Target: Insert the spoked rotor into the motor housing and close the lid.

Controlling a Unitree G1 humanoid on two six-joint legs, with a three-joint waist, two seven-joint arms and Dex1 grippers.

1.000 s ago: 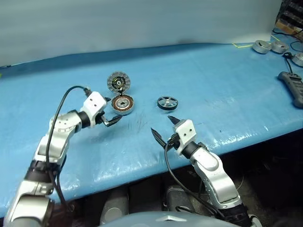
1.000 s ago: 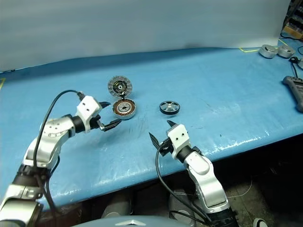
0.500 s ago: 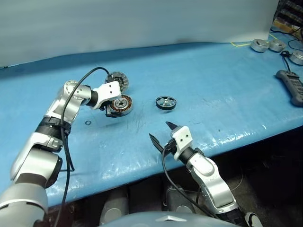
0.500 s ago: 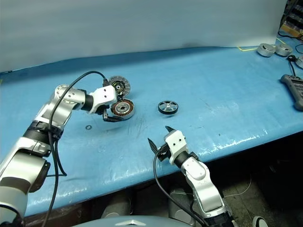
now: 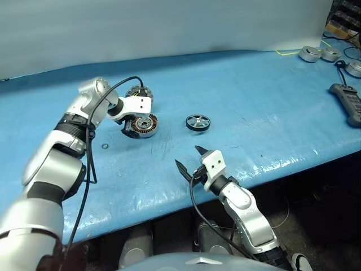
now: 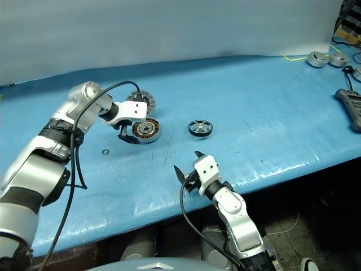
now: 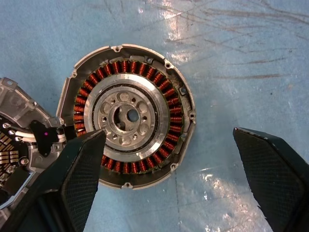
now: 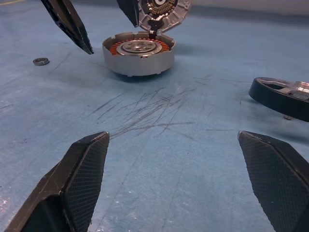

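Swinging over from the near side within the last second, the left gripper pointed down over the motor housing, jaws spread and empty, lid hinged open just beyond. The spoked rotor lay untouched ahead of the released right gripper, so insertion had not begun.

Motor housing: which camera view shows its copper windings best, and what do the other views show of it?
The left wrist view: it looks straight down into the motor housing, showing the whole winding ring and silver centre. The right wrist view shows its side wall with a sliver of copper. The head views show it small on the blue table, beside the left gripper.
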